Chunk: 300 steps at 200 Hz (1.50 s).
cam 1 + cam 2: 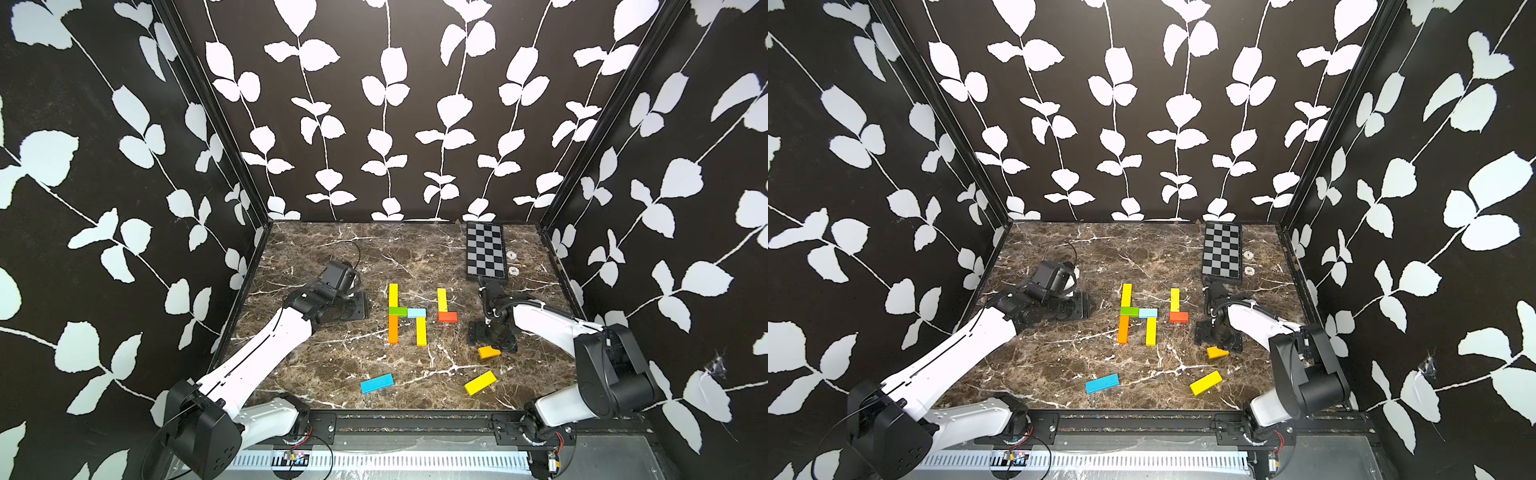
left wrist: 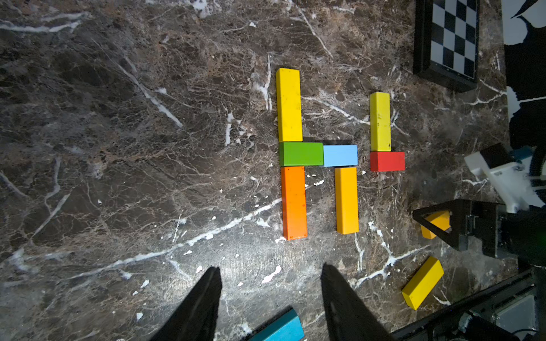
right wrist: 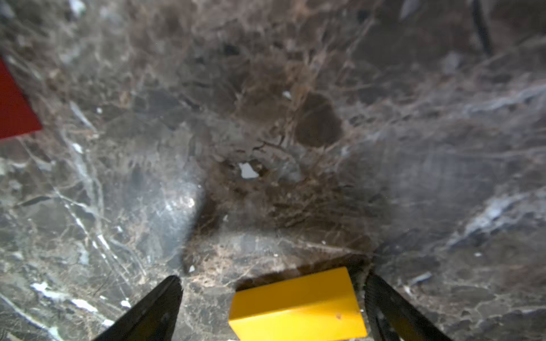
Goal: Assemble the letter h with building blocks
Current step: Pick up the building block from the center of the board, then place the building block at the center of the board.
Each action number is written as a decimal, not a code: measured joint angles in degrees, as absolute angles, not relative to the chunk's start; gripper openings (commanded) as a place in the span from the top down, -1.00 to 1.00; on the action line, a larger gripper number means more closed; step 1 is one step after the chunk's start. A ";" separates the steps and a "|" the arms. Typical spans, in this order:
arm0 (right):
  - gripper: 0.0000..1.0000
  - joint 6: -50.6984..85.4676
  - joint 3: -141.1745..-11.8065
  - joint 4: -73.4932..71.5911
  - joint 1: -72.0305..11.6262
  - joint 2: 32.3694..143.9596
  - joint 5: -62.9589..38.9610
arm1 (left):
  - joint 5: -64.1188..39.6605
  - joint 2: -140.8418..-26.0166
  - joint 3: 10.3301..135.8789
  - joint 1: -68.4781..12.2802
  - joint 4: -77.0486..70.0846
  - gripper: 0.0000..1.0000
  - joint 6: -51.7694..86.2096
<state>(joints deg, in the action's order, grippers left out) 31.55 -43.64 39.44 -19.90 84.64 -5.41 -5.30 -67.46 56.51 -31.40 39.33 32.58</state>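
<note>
blocks lie scattered on the marbled counter (image 1: 332,365). at the left, the left tool (image 2: 271,267) hangs above the counter, fingers parted, nothing between them. right of it, five blocks make an h shape: a tall yellow block (image 1: 393,294) at the far end, a green block (image 1: 397,311) touching its near end, and an orange block (image 1: 393,328) running nearer from the green one. a light blue block (image 1: 416,312) abuts the green block's right end, and a golden block (image 1: 421,331) runs nearer from just under it. nearer the front edge, well apart, a blue block (image 1: 376,383) lies at a slant. just right of the h, a lemon block (image 1: 441,300) meets a red block (image 1: 447,316) in an l. further right, a slanted yellow block (image 1: 480,382) lies near the front. behind it, the right tool (image 3: 273,277) is released, fingers spread wide around a short amber block (image 3: 298,307) resting on the counter; the block sits close to one finger, with a clear gap to the other. a chequered board (image 1: 486,249) lies at the back right.
</note>
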 measured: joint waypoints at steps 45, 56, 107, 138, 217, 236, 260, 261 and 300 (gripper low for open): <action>-0.75 32.14 -43.03 40.07 -24.29 83.81 -5.19 | -5.61 -67.94 56.49 -31.40 38.92 -0.14 32.77; -0.70 32.34 -42.94 40.25 -24.47 83.79 -4.95 | -5.61 -68.05 56.47 -31.40 38.85 -0.14 32.80; -0.21 33.76 -42.83 41.45 -24.56 84.49 -2.76 | -5.63 -68.20 56.45 -31.40 38.81 -0.14 32.97; -0.11 34.24 -43.42 42.13 -24.56 84.53 -2.00 | -5.61 -68.20 56.45 -31.40 38.81 -0.14 32.97; -0.06 28.18 -64.47 44.29 -21.52 97.95 -0.21 | -5.48 -68.29 56.45 -31.40 38.87 -0.14 33.04; -0.06 26.96 -65.76 43.94 -21.21 101.84 -0.05 | -5.32 -68.29 56.45 -31.40 38.89 -0.14 33.01; -0.15 26.17 -66.61 43.97 -20.97 104.62 -0.05 | -5.17 -68.31 56.45 -31.40 38.92 -0.14 33.01; -0.16 26.15 -66.65 43.94 -20.97 104.75 -0.10 | -5.15 -68.31 56.45 -31.40 38.92 -0.14 33.01; -0.52 26.26 -67.37 43.92 -20.56 105.38 -0.25 | -5.13 -68.79 56.45 -31.40 38.94 -0.14 32.99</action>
<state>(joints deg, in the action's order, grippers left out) 26.26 -67.37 43.92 -20.56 105.38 -0.25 -5.13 -68.79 56.45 -31.40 38.94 32.99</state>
